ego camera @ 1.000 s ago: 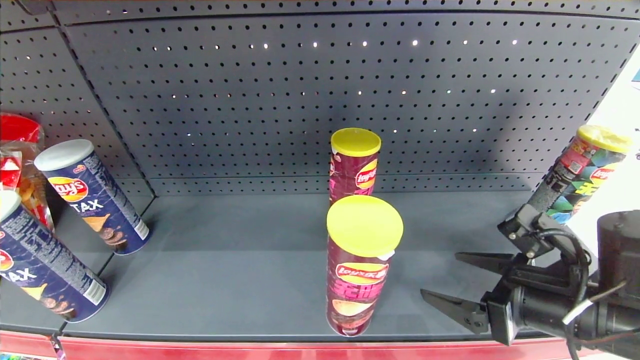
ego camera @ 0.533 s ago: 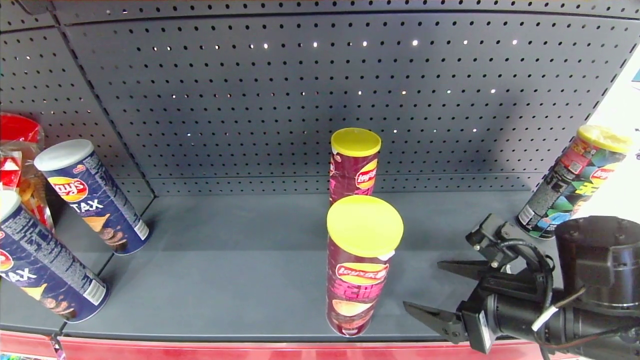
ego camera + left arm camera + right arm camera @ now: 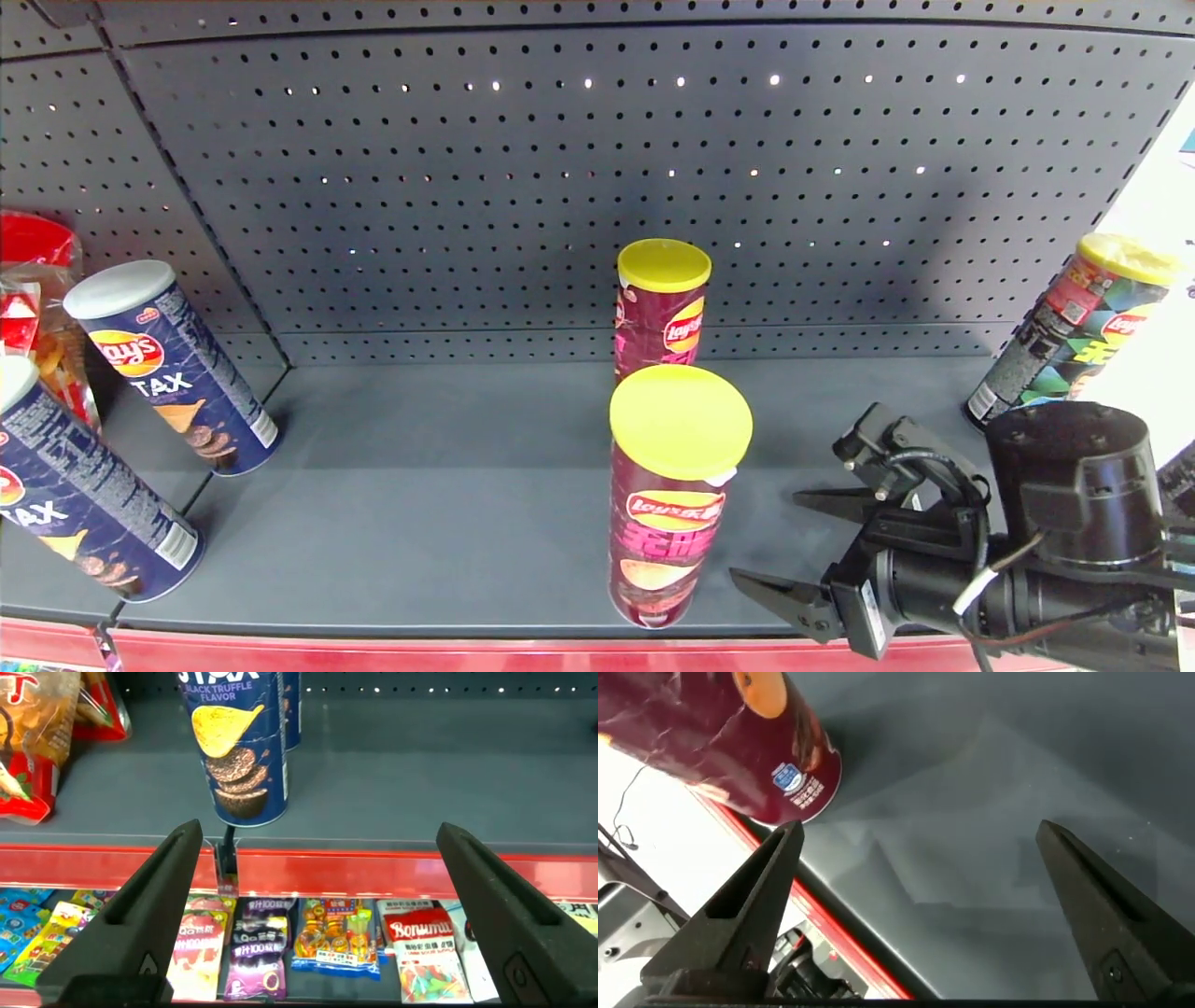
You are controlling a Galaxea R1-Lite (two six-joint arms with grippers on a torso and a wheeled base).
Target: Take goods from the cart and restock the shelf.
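Two magenta chip cans with yellow lids stand upright on the grey shelf (image 3: 420, 504), one near the front edge (image 3: 674, 504) and one behind it by the back wall (image 3: 661, 313). My right gripper (image 3: 766, 539) is open and empty, low over the shelf just right of the front can, which shows in the right wrist view as a magenta can (image 3: 738, 747) beside the right gripper (image 3: 917, 831). My left gripper (image 3: 318, 831) is open and empty, in front of the red shelf edge (image 3: 374, 863), facing a blue chip can (image 3: 238, 756).
Two blue chip cans (image 3: 173, 364) (image 3: 84, 509) stand at the shelf's left, with red snack bags (image 3: 33, 271) behind them. A dark, multicoloured can (image 3: 1074, 336) stands at the far right. Candy packets (image 3: 327, 943) hang below the red edge. The pegboard wall (image 3: 560, 187) closes the back.
My right gripper has moved left and toward the shelf's front edge, closer to the front magenta can, and has stayed open. The cans have not moved.
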